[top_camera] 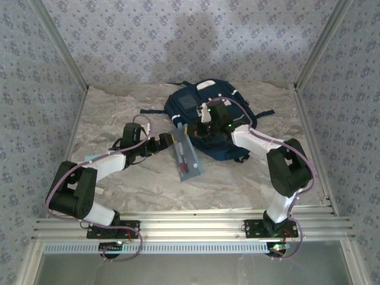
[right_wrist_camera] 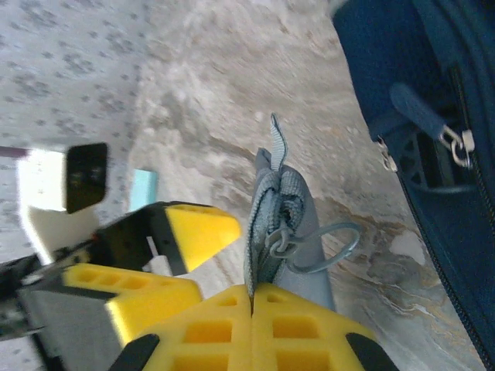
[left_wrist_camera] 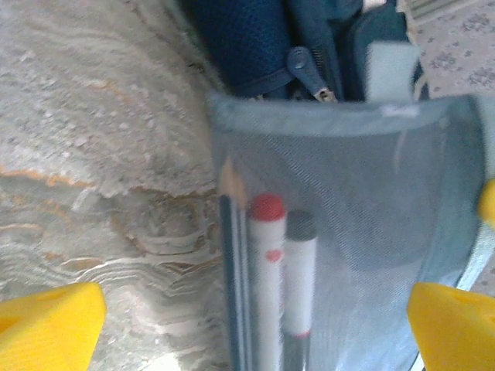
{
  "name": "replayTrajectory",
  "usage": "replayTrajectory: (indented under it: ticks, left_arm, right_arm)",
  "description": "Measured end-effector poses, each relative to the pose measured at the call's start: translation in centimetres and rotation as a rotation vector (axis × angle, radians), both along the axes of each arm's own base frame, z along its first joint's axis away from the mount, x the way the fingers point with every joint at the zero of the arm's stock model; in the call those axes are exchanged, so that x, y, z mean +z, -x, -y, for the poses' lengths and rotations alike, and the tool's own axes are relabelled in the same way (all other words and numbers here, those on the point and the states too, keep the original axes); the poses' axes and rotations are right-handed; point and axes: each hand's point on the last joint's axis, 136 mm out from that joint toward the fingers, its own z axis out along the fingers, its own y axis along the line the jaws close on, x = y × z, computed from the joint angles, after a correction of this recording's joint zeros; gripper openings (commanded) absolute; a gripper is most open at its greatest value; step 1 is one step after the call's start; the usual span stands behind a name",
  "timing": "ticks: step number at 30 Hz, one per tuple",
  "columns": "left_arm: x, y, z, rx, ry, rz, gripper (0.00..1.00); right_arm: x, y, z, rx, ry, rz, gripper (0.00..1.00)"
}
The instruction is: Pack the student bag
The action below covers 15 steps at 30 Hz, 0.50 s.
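Marbled table (top_camera: pixel 119 113): mesh pouch (top_camera: pixel 187 157) of pens (left_wrist_camera: pixel 268 267), student bag (top_camera: pixel 178 108)

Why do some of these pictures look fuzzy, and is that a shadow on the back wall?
Top external view: even, soft light, with a faint shadow on the patterned wall above the backpack. Left wrist view: the mesh pencil pouch sits so close that it blurs, as do the yellow fingertips. Right wrist view: sharper, the pouch's zipper pull crisp.
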Motion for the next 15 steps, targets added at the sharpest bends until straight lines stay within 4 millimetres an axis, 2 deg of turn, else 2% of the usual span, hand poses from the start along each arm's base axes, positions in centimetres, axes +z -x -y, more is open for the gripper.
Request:
replayTrajectory:
  ticks: [4, 8, 12, 15]
  left_arm:
    - [3.1, -1.1, 1.2, -0.05, 0.046, 0.083, 1.0]
    - [6.5, -2.0, 2.3, -0.101, 0.098, 0.167, 1.0]
    - [9.6, -2.5, 4.5, -0.185, 0.138, 0.247, 1.0]
    - [11.5, -2.5, 6.6, -0.26, 0.157, 0.303, 1.0]
  right_arm:
    - [4.0, -0.6, 1.9, -0.02, -0.068, 0.056, 0.0]
    - [7.2, -1.0, 3.9, -0.045, -0.116, 0.104, 0.0]
    - [9.2, -1.0, 5.1, -0.058, -0.152, 0.129, 0.0]
    - [9.9, -0.9, 5.5, -0.059, -0.173, 0.125, 0.0]
